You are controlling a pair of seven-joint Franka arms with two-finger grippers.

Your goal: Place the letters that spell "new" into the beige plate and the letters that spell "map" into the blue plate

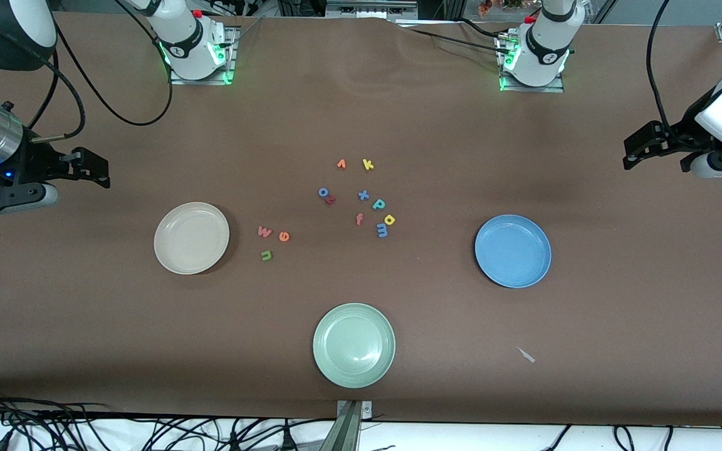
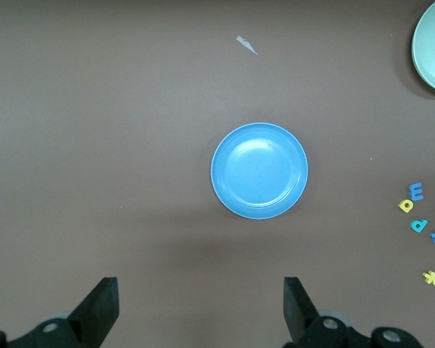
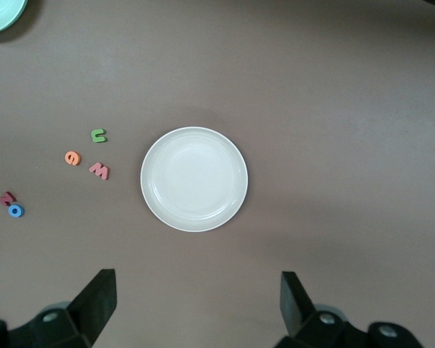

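At table ends: left hand [image 2: 200, 308] spread | right hand [image 3: 196, 304] spread | both waiting

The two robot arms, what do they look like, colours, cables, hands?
Both arms are white with black joint bands and green lights glowing at their bases. Black cables loop off each. The left hand and right hand are black, each with two flat wedge-shaped fingers; the right arm's wrist has a silver metal section.
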